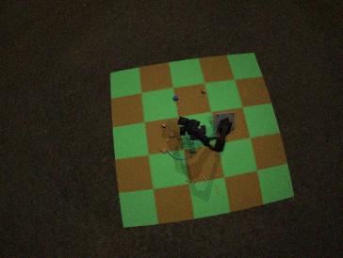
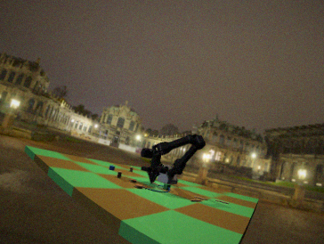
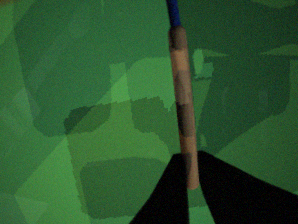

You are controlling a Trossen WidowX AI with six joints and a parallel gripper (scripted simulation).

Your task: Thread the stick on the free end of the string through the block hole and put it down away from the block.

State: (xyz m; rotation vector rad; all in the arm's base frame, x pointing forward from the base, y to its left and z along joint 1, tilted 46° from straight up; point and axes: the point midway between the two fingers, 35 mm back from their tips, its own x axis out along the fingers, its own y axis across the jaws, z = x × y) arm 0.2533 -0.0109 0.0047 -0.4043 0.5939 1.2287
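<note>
My gripper (image 2: 152, 182) (image 3: 188, 160) points down, low over the table. It is shut on the wooden stick (image 3: 182, 90) near one end. The blue string (image 3: 173, 12) leaves the stick's far end and runs out of the wrist view. In the top view the string (image 1: 180, 159) curves from the round button (image 1: 164, 150) to a small green block (image 1: 193, 150) (image 2: 166, 187) beside the arm. The block stands on the table, apart from the fingers in the exterior view. It is outside the wrist view. The hole, and how the string passes there, are too small to make out.
Loose sticks (image 1: 204, 176) (image 1: 217, 189) lie on the front side, another stick (image 1: 181, 105) behind the arm. A blue object (image 1: 175, 98) (image 2: 111, 167), small pieces (image 1: 204, 91) (image 1: 163, 126) and a second disc (image 1: 171, 135) lie around. The arm's base plate (image 1: 231, 116) is to the right.
</note>
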